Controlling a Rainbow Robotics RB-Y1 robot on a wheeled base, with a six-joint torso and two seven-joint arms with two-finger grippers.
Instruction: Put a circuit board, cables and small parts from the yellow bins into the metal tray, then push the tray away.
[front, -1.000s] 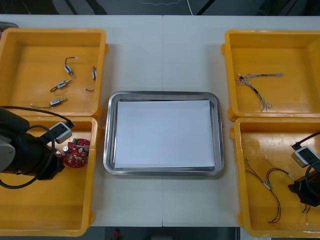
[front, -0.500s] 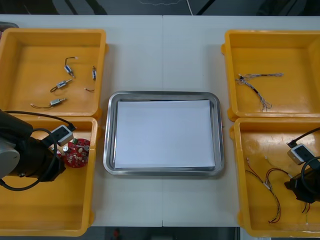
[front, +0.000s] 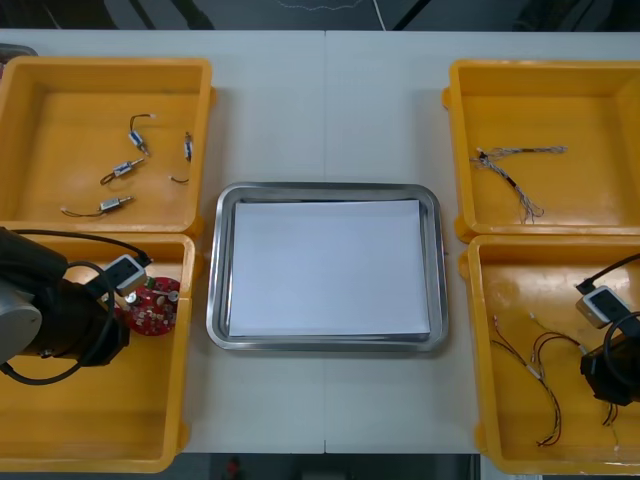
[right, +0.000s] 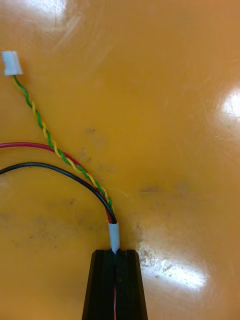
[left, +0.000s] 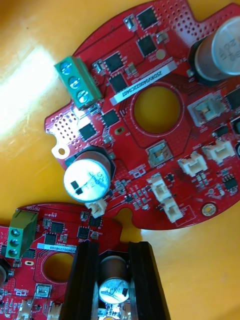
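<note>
On the counter (front: 325, 100), the tray (front: 212, 300) lies between yellow bins. In the near left bin (front: 100, 440), the left hand (left: 114, 250) grasps a circuit board (left: 65, 235). In the near right bin (front: 500, 420), the right hand (right: 115, 255) is clenched on a cable (right: 115, 235).

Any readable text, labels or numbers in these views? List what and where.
Upper circuit board, white label strip: a printed code, too small to read.
Lower circuit board, held by the left gripper: code strip, also unreadable.
Capacitor tops: marks, illegible.
Cable in the right gripper, yellow bins, metal tray: no text.
</note>
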